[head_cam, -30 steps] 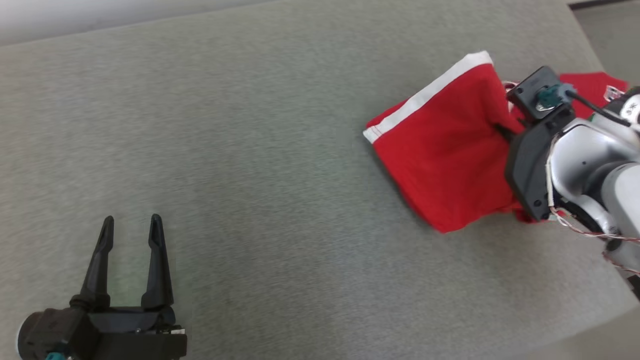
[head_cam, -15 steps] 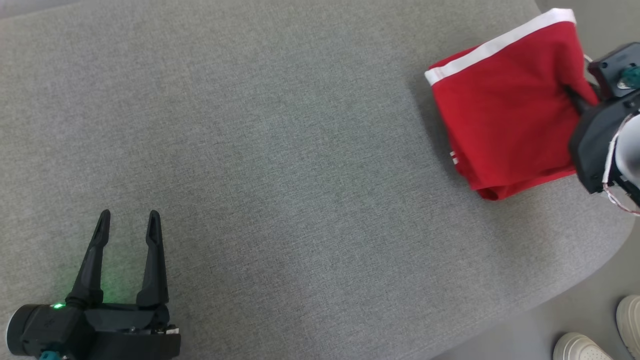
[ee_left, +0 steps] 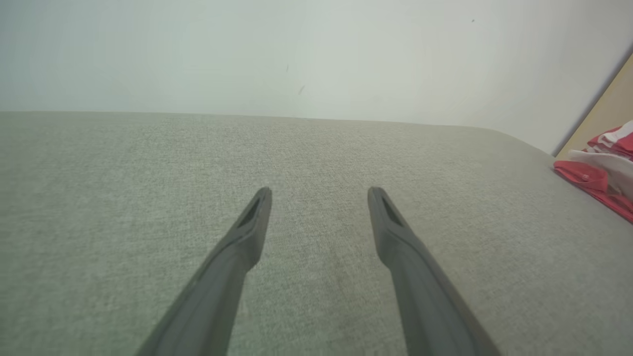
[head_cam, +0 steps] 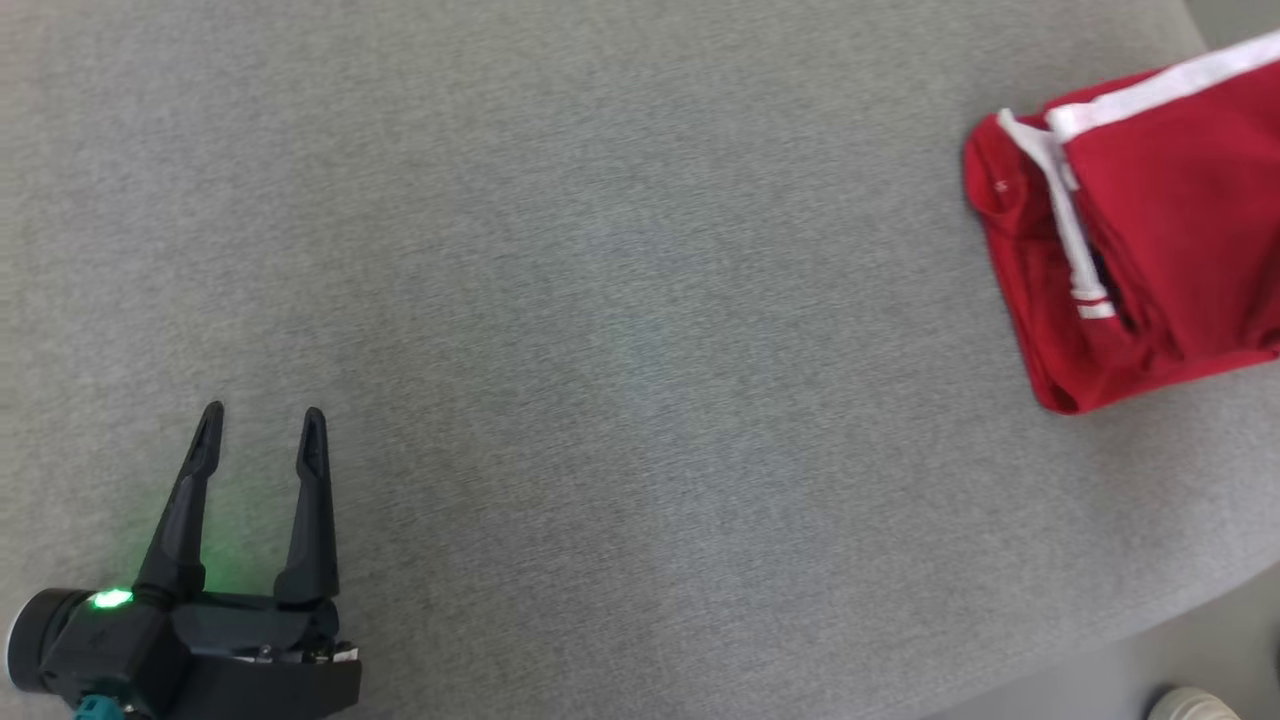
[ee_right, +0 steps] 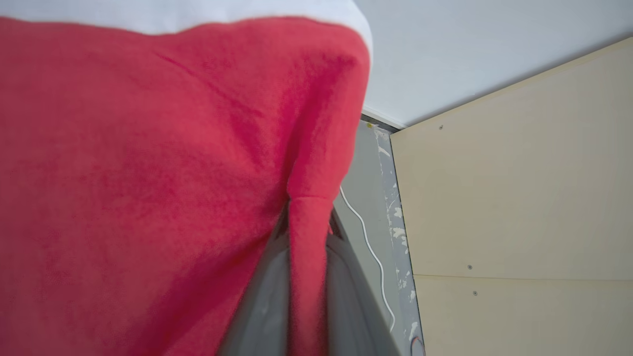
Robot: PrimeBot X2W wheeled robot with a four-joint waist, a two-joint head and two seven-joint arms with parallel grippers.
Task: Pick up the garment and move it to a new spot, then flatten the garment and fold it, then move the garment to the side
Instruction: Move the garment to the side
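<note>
A grey woven fabric surface spreads across the head view, its rounded edge curving along the lower right. Beyond that edge lies a grey floor, where the pale toe of a shoe pokes in at the bottom. In the left wrist view a plain white wall rises behind the surface's far edge. The right wrist view shows a beige panel dotted with small screws. Just beside it, a thin white cable trails over a strip of floor flecked with pale paint.
</note>
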